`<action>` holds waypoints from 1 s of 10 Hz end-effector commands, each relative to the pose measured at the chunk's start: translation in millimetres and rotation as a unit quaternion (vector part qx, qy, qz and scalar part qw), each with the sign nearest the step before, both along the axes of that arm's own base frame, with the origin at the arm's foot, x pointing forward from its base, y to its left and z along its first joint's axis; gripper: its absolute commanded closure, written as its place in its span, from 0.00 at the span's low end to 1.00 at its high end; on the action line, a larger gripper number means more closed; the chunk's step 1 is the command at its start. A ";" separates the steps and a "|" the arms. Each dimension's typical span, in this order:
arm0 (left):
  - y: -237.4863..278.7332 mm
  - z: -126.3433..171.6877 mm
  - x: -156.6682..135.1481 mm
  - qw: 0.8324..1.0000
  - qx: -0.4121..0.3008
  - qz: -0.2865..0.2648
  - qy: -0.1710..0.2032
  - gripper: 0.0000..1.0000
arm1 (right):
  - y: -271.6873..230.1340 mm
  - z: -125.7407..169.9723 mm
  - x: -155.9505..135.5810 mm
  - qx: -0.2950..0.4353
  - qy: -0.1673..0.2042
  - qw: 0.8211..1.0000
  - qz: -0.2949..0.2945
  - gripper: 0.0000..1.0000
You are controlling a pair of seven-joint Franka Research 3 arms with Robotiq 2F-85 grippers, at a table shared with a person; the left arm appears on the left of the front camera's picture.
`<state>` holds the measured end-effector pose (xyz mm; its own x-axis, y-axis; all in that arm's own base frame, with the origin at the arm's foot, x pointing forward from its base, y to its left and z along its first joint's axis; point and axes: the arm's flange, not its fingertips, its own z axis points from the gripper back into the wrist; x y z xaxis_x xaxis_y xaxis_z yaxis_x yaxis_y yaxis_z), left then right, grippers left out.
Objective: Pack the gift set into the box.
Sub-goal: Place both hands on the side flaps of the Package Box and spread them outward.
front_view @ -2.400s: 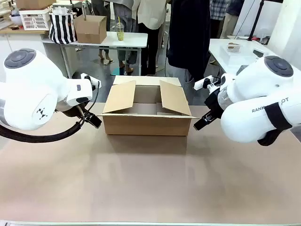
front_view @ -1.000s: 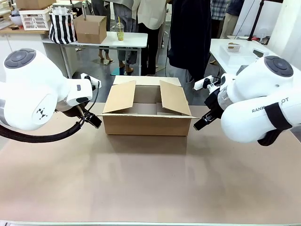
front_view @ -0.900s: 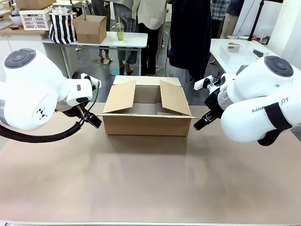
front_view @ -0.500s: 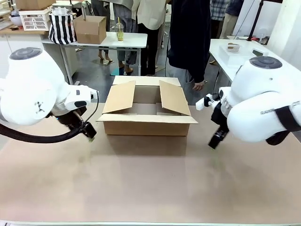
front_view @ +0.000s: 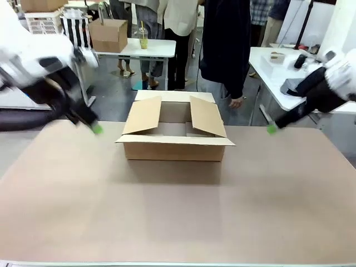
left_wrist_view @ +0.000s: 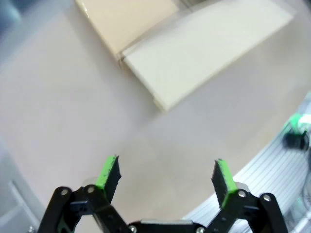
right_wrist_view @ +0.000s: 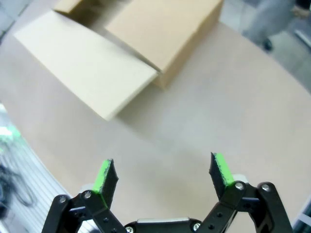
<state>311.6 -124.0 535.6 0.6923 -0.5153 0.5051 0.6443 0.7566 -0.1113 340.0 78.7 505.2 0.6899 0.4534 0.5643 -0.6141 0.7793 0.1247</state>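
Note:
The box [front_view: 175, 133] stands at the middle of the far half of the table, its four flaps spread and its inside in shadow. The gift set is out of view. My left gripper [front_view: 95, 128] hangs motion-blurred to the left of the box, well apart from it. The left wrist view shows the left gripper [left_wrist_view: 165, 174] open and empty over bare table, with the box [left_wrist_view: 194, 56] beyond. My right gripper [front_view: 271, 128] hangs blurred to the right of the box. In its own view the right gripper [right_wrist_view: 162, 171] is open and empty, the box [right_wrist_view: 146, 39] ahead.
A person in dark clothes stands behind the box, one hand [front_view: 236, 102] hanging near its far right corner. Beyond are a white table with a smaller carton [front_view: 107, 33] and a drink cup [front_view: 143, 38], and another white table [front_view: 278, 64] at right.
Both arms have swung up and outward, away from the sides of the box. The box has not moved.

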 end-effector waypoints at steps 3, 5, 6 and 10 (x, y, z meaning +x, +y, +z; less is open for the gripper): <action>-10.9 -46.1 10.4 0.996 0.051 -0.013 0.071 0.00 | 12.4 -26.6 7.4 -0.082 0.016 0.996 0.023 0.00; -8.2 -30.6 5.9 0.998 0.028 -0.010 0.050 0.00 | 11.8 -18.3 2.6 -0.044 0.016 0.999 0.017 0.00; -4.9 -32.3 18.3 0.989 -0.095 -0.066 0.093 0.00 | 18.3 -29.2 20.4 -0.009 0.057 0.997 0.046 0.00; 12.8 -30.4 64.3 0.863 -0.451 -0.165 0.157 0.00 | 42.9 -15.1 70.3 0.351 0.096 0.930 0.053 0.00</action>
<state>357.9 -114.7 517.0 0.6737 -0.3507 0.6505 0.7390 0.3134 -0.5964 385.8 122.0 497.3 0.7572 0.2196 0.6151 -0.6105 0.5727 0.5471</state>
